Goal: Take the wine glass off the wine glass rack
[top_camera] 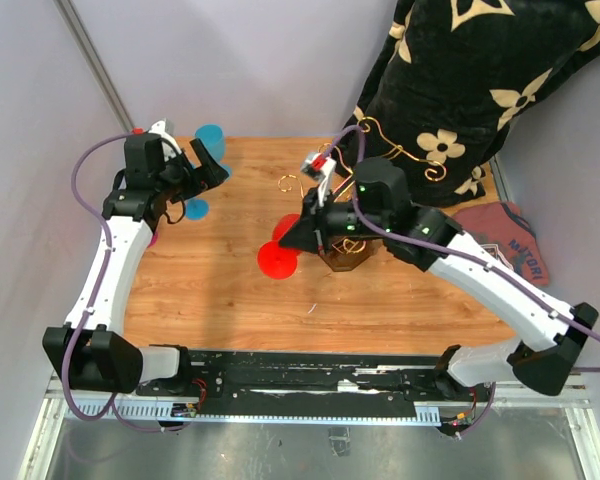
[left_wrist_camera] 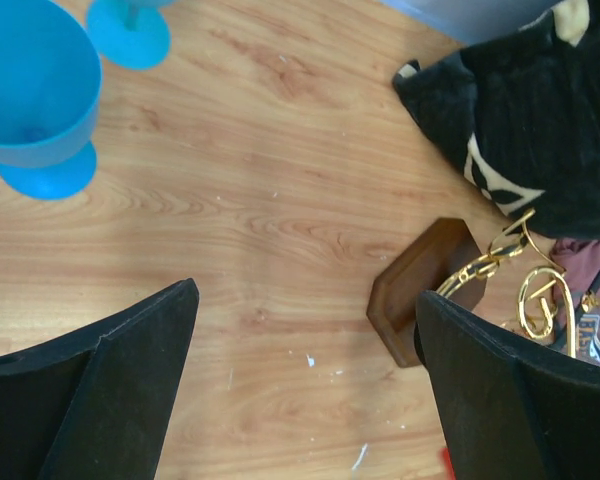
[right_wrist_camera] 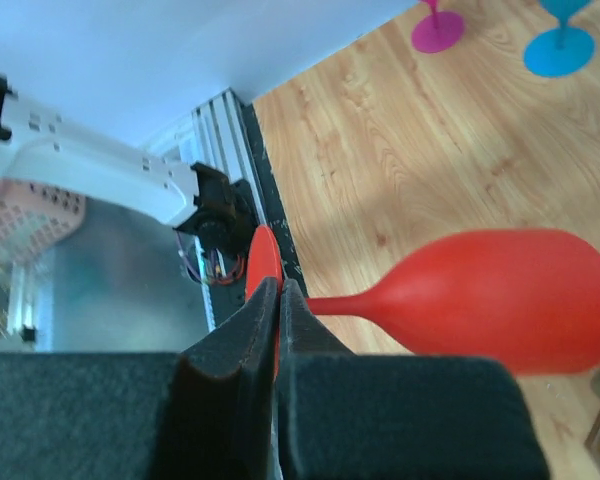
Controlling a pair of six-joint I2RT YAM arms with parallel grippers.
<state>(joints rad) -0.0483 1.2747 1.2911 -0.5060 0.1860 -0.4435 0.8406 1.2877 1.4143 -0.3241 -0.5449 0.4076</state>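
Note:
My right gripper [right_wrist_camera: 280,285] is shut on the flat foot of a red wine glass [right_wrist_camera: 500,300]. The glass lies sideways, stem and bowl reaching away from the fingers above the wood. From above, the red wine glass [top_camera: 278,260] and right gripper [top_camera: 302,234] are just left of the wine glass rack [top_camera: 405,155]. The rack's gold scrolls rise behind my right arm. Its brown base [left_wrist_camera: 420,285] and gold wire [left_wrist_camera: 540,300] show in the left wrist view. At the table's far left my left gripper [left_wrist_camera: 305,293] is open and holds nothing.
A blue glass [left_wrist_camera: 30,80] stands close to the left gripper, with a second blue foot [left_wrist_camera: 130,35] beyond it. A magenta foot [right_wrist_camera: 437,30] stands at the left edge. Black flowered cloth [top_camera: 480,70] hangs behind the rack, and a red cloth [top_camera: 505,240] lies to its right.

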